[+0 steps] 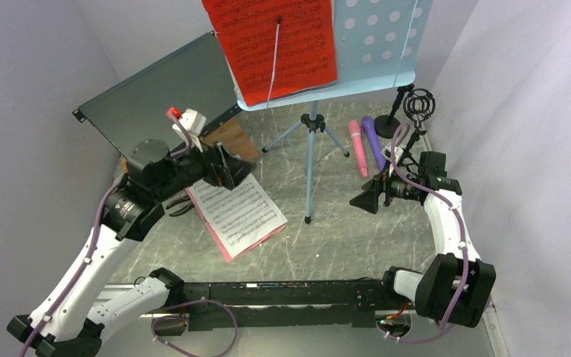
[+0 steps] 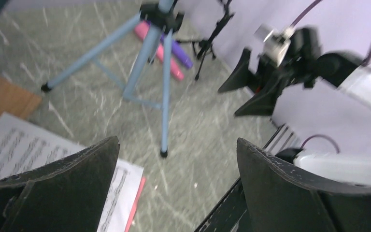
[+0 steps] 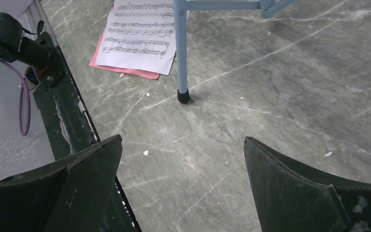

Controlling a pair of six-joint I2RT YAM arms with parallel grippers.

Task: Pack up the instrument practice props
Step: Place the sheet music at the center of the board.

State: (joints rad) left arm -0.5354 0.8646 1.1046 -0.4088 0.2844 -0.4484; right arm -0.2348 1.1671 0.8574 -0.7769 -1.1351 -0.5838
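The light-blue music rack (image 1: pixel 375 44) stands at the back on tripod legs (image 1: pixel 311 149), and a red page (image 1: pixel 271 44) rests on it. A white page (image 1: pixel 236 212) lies flat on a pink page (image 1: pixel 227 253) on the table. My left gripper (image 1: pixel 230 169) hovers over the white page's far end, open and holding nothing (image 2: pixel 178 141). The pink microphone (image 1: pixel 357 147) and purple microphone (image 1: pixel 372 141) lie side by side right of the tripod. Two black mic supports (image 1: pixel 398 111) (image 1: pixel 418 108) stand behind them. My right gripper (image 1: pixel 368 197) is open and holds nothing (image 3: pixel 182 139), near the microphones' front ends.
A large dark flat metal box (image 1: pixel 160 100) leans at the back left, with a brown wooden block (image 1: pixel 230 137) in front of it. Black pliers (image 1: pixel 182 204) lie partly under my left arm. Purple walls close in both sides. The black base rail (image 1: pixel 282 294) runs along the near edge.
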